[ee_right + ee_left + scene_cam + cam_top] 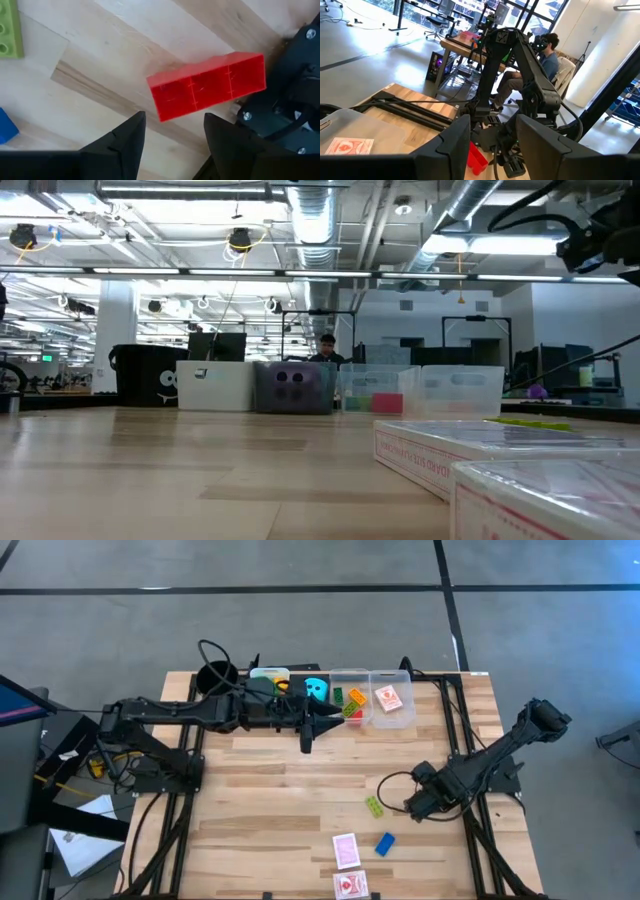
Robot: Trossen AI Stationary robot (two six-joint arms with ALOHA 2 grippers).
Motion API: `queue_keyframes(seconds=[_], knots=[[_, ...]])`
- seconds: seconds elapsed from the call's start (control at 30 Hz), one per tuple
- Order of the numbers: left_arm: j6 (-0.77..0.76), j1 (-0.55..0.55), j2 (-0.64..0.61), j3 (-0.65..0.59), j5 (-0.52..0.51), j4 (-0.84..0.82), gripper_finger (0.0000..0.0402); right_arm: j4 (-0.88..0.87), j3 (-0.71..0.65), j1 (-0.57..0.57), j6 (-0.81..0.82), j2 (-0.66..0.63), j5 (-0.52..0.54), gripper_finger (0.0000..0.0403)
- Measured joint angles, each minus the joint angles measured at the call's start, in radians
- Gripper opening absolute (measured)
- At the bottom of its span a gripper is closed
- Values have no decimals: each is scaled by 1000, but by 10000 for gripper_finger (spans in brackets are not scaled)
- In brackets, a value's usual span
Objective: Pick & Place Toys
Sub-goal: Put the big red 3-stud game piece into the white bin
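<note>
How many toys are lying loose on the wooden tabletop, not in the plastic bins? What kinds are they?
Bricks: 3 (green brick, blue brick, red brick just ahead of the right arm's fingers)
Red-white cards: 2 (card beside the blue brick, card at the table's edge)
Total: 5

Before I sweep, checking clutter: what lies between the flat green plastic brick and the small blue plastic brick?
Only bare wooden tabletop separates green brick and blue brick; high view.
</note>
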Motion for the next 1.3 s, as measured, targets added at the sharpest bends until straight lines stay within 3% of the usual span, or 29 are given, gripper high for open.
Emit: queue_keyframes(seconds=[0.17,0.67,1.3], knots=[[-4,0,0,0,0,0,155,0,-4,-23,-67,0,4,187],[-18,0,0,0,0,0,155,70,-113,-70,-145,0,-48,106],[-18,0,0,0,0,0,155,174,-133,-71,-180,0,4,98]])
